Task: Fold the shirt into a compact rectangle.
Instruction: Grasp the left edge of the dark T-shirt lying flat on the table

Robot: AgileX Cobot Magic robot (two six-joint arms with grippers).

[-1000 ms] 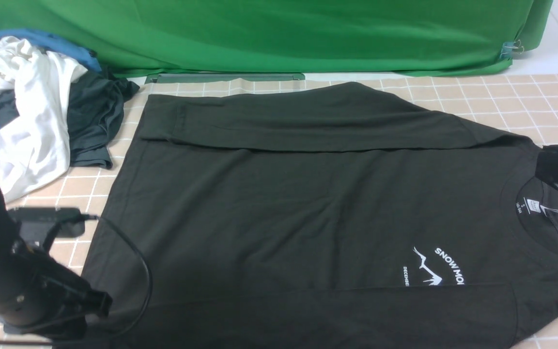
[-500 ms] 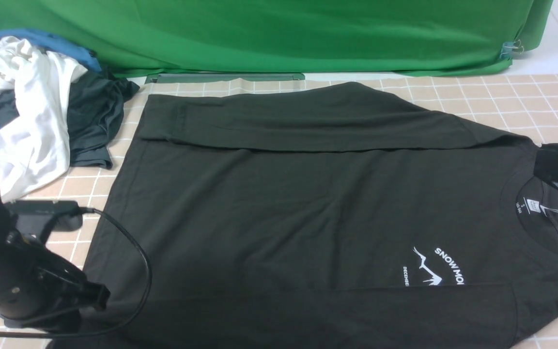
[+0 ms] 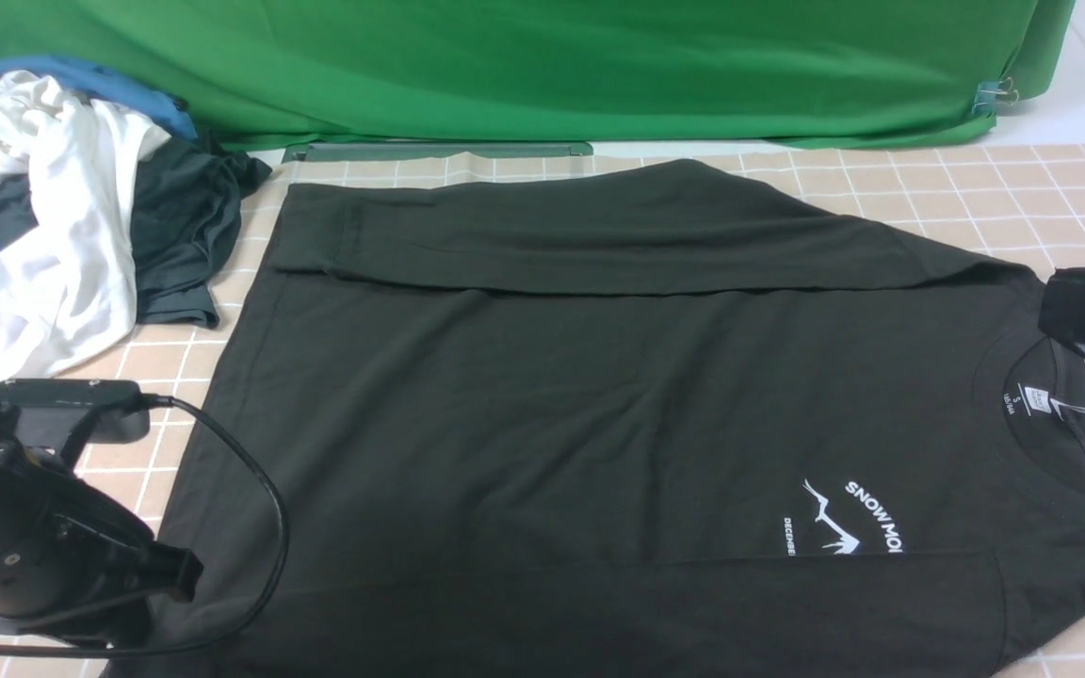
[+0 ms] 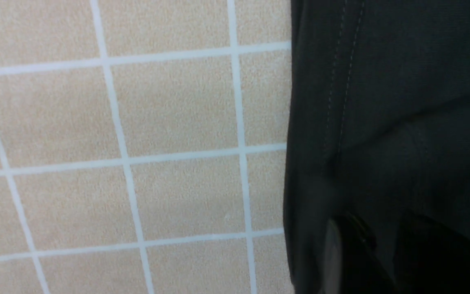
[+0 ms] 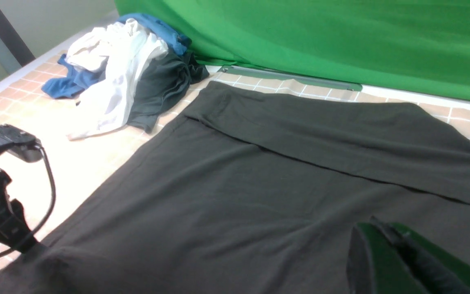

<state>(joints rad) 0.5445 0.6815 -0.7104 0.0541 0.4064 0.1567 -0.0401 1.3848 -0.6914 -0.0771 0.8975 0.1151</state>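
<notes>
Two black grippers: left gripper (image 3: 180, 576) at the near-left hem, slightly open — right gripper (image 3: 1056, 320) closed tight by the collar, at right — both at a large black long-sleeved cotton shirt (image 3: 599, 395) spread across beige checked cloth (image 3: 1023, 198).

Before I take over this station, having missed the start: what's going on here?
A two-armed robot is folding a black shirt spread on the checked table. The far sleeve lies folded across the body. The left gripper is at the hem corner nearest the robot; it is slightly open, and whether it grips is unclear. The right gripper is shut by the collar. A pile of other clothes sits off at the far left.
</notes>
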